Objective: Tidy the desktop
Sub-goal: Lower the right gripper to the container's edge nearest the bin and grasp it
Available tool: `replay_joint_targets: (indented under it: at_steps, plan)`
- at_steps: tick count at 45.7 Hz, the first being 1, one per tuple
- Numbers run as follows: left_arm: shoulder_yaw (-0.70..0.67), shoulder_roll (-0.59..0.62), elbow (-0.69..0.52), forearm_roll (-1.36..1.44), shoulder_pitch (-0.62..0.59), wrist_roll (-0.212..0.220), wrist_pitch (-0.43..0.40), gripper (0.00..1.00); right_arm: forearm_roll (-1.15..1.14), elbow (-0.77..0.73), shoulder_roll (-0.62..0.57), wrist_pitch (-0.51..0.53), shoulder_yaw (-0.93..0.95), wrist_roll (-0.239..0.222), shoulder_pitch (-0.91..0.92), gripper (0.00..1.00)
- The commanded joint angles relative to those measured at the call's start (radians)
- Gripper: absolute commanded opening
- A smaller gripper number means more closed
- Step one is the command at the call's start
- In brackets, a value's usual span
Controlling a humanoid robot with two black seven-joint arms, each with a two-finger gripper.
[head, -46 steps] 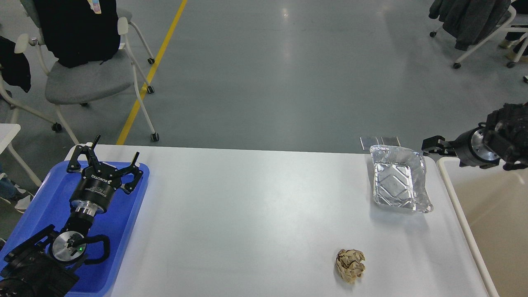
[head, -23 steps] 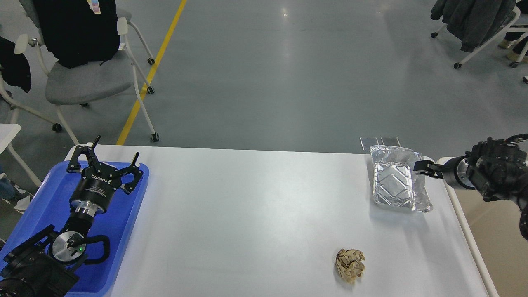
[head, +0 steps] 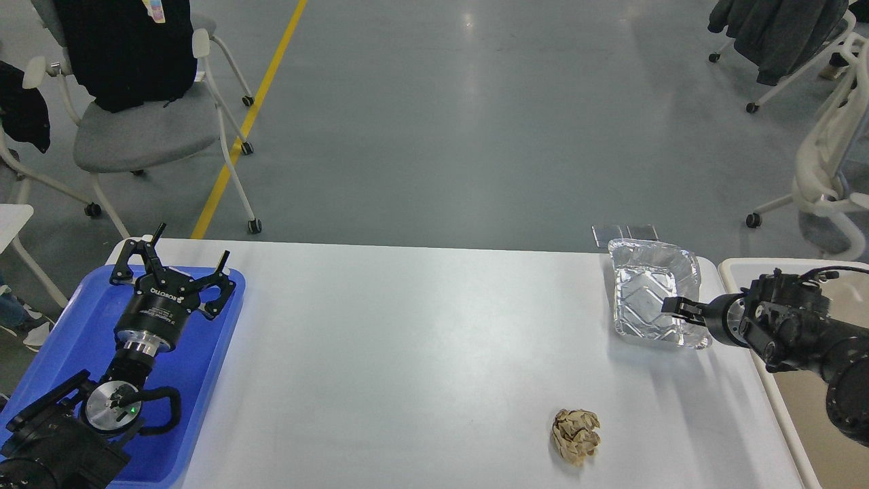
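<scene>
The white desktop (head: pixel 407 353) holds an empty crumpled foil tray (head: pixel 641 299) at its far right and a brown crumpled paper ball (head: pixel 576 435) near the front right. My right gripper (head: pixel 679 309) reaches in from the right and sits over the foil tray's right front rim. It is small and dark, so I cannot tell its fingers apart. My left gripper (head: pixel 178 263) is open and empty over the far end of the blue tray (head: pixel 61 339) at the desktop's left.
A beige bin with a white rim (head: pixel 736 266) stands beside the desktop's right edge under my right arm. Chairs stand on the floor beyond the desktop: a grey one (head: pixel 136 129) at far left and a white one (head: pixel 821 163) at far right.
My right arm has moved left and toward me, from above the bin to the foil tray's right front rim. The left arm, foil tray and paper ball have not moved.
</scene>
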Motion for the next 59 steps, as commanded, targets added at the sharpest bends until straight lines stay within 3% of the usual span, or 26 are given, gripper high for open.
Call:
replay_joint_targets:
  at_steps: [1,12,22,38,59]
  plan:
    - [0.0,0.0,0.0,0.0,0.0,0.0,0.0,0.99,-0.002,-0.002,0.006,-0.031,0.002,0.014,-0.028,0.84]
    - [0.0,0.0,0.0,0.0,0.0,0.0,0.0,0.99,-0.044,-0.001,0.007,-0.05,0.002,0.025,-0.026,0.81]
    - [0.0,0.0,0.0,0.0,0.0,0.0,0.0,0.99,-0.129,0.005,0.007,-0.048,-0.001,0.029,-0.042,0.37]
    - [0.0,0.0,0.0,0.0,0.0,0.0,0.0,0.99,-0.152,0.008,0.007,-0.048,0.001,0.035,-0.056,0.0]
    - [0.0,0.0,0.0,0.0,0.0,0.0,0.0,0.99,-0.153,0.018,0.007,-0.045,0.001,0.071,-0.043,0.0]
